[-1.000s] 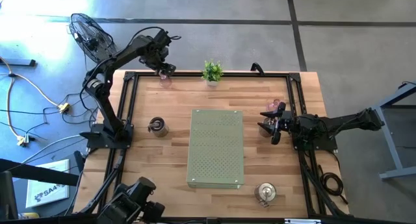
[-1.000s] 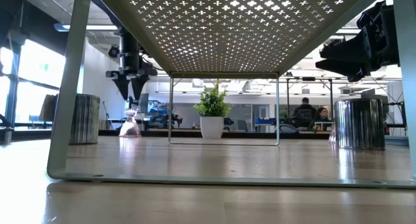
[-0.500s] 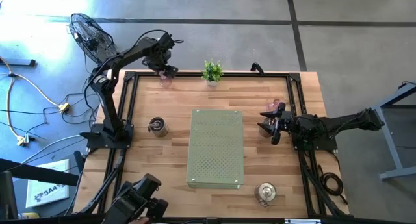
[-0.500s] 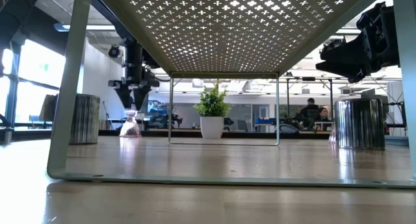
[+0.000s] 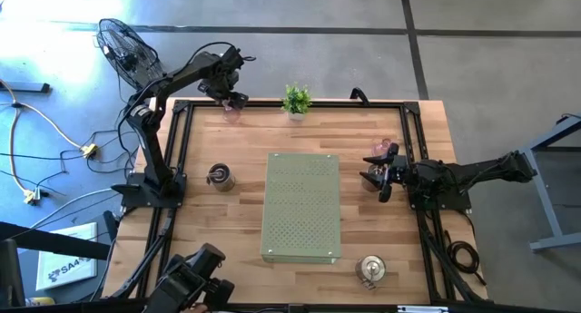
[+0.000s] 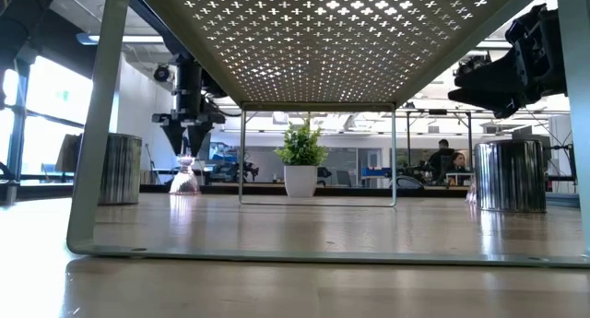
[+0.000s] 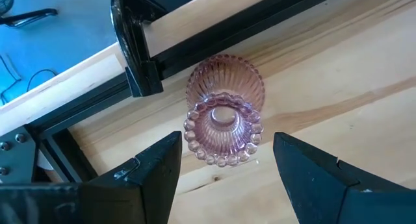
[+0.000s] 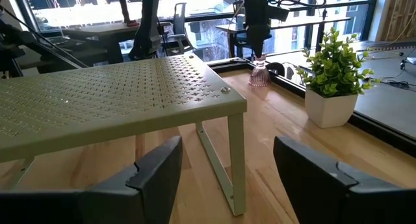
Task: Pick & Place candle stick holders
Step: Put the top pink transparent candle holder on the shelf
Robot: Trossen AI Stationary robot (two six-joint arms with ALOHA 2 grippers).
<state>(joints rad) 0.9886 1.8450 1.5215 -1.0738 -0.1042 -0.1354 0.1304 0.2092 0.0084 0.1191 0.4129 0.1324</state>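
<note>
A pink ribbed glass candle stick holder (image 7: pixel 224 113) stands on the wooden table's far left corner (image 5: pixel 231 110), beside the black frame rail (image 7: pixel 140 62). My left gripper (image 7: pixel 224 169) hangs open just above it, pointing down, one finger on either side (image 6: pixel 189 141). It touches nothing. My right gripper (image 5: pixel 377 174) waits open and level at the table's right side (image 8: pixel 227 178). Another pink holder (image 5: pixel 386 148) stands just beyond it. Silvery metal holders stand at mid left (image 5: pixel 219 177) and near right (image 5: pixel 371 269).
A pale green perforated metal shelf (image 5: pixel 301 207) stands on legs in the table's middle. A small potted plant (image 5: pixel 295 100) sits at the far edge, right of the left gripper. A black frame (image 5: pixel 182 141) runs round the tabletop. People sit far behind (image 6: pixel 447 159).
My left gripper has come down toward the pink holder at the far left corner and then held still, its fingers open as before. The holder has not moved.
</note>
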